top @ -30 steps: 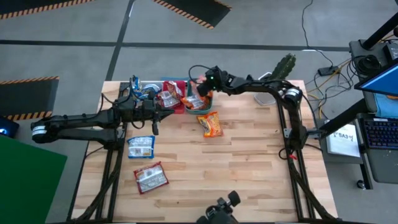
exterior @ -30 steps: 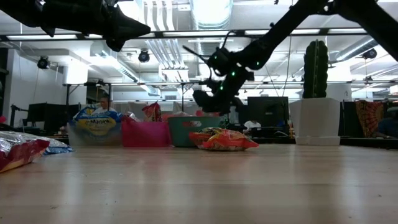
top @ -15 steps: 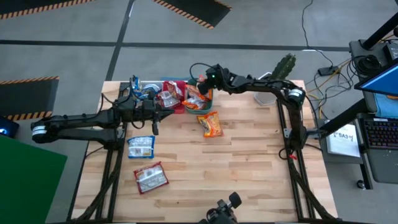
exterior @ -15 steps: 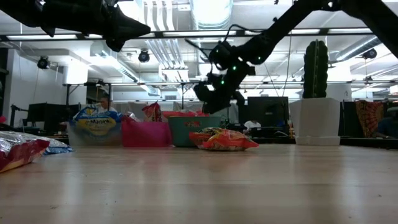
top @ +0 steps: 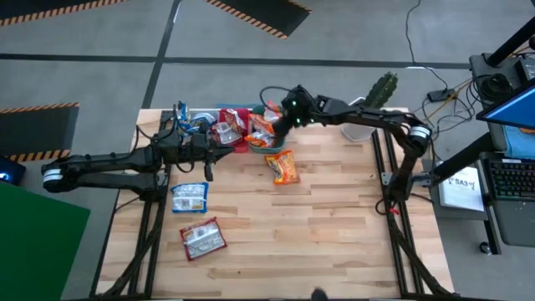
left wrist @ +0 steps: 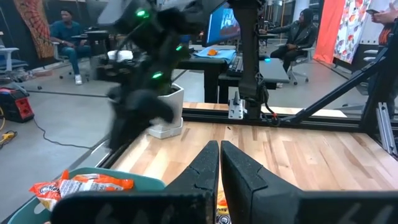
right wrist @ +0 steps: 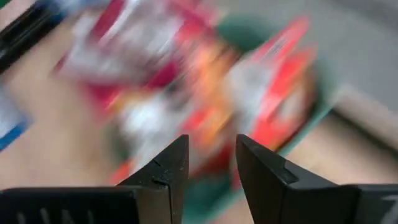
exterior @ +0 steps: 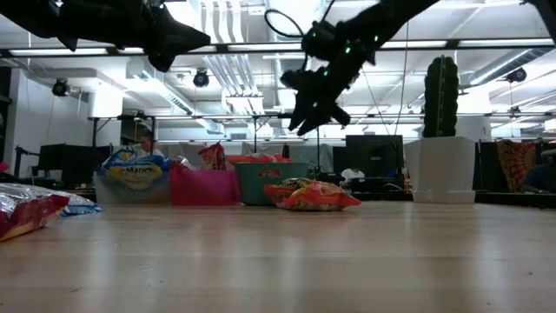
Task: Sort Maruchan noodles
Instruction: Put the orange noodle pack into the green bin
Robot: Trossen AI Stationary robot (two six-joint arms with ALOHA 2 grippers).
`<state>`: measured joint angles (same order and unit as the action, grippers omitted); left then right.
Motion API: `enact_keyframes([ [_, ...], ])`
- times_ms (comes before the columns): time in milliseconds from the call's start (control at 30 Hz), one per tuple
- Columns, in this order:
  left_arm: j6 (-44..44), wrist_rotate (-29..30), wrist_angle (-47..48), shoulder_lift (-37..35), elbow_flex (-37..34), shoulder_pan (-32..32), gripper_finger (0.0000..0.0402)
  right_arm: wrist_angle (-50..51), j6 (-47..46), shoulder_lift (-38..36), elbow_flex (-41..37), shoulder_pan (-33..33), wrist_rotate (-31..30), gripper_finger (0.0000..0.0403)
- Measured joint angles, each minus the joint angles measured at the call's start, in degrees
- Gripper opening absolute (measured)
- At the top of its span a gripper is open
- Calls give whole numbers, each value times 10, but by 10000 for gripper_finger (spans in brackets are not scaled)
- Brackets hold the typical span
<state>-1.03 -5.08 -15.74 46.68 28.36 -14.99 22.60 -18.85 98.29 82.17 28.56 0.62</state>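
**Above the teal bin: right gripper empty, packets still loose on the table**

Over the teal bin (top: 280,144), the right gripper (top: 290,111) hangs with fingers parted and nothing between them; its wrist view shows the gap clear over blurred red and orange packets.

Item, orange packet (top: 283,168): flat on the wood just beside the teal bin, on the near side.

Item, blue packet (top: 190,197) and red packet (top: 203,238): well apart from the teal bin, toward the left arm's side.

Item, left gripper (top: 206,155): waiting beside the red bin (top: 240,147), fingers pressed together, holding nothing.

Handling, judged: light, crinkly wrappers, slippery, with brittle noodle blocks inside. Pinch across a short edge or the sealed seam, gently.

Views compared: the high view alone gives the spread of loose packets. The low view shows the right gripper well clear above the bin rims. The left wrist view shows an orange packet lying inside the teal bin.
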Motion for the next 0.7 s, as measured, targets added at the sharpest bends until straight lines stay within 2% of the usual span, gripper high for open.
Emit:
enact_keyframes([
  [100,4,0,0,0,0,0,0,80,-8,-19,-7,-32,70,120],
  [267,16,0,0,1,0,0,0,127,-26,-27,-47,-116,72,109],
  [333,18,0,0,1,0,0,0,125,-44,-23,-65,-149,44,103],
  [467,25,0,-1,1,0,0,0,136,-97,-6,-87,-200,-58,101],
  [700,34,0,-10,1,0,0,0,107,-146,-6,-87,-234,-154,157],
])
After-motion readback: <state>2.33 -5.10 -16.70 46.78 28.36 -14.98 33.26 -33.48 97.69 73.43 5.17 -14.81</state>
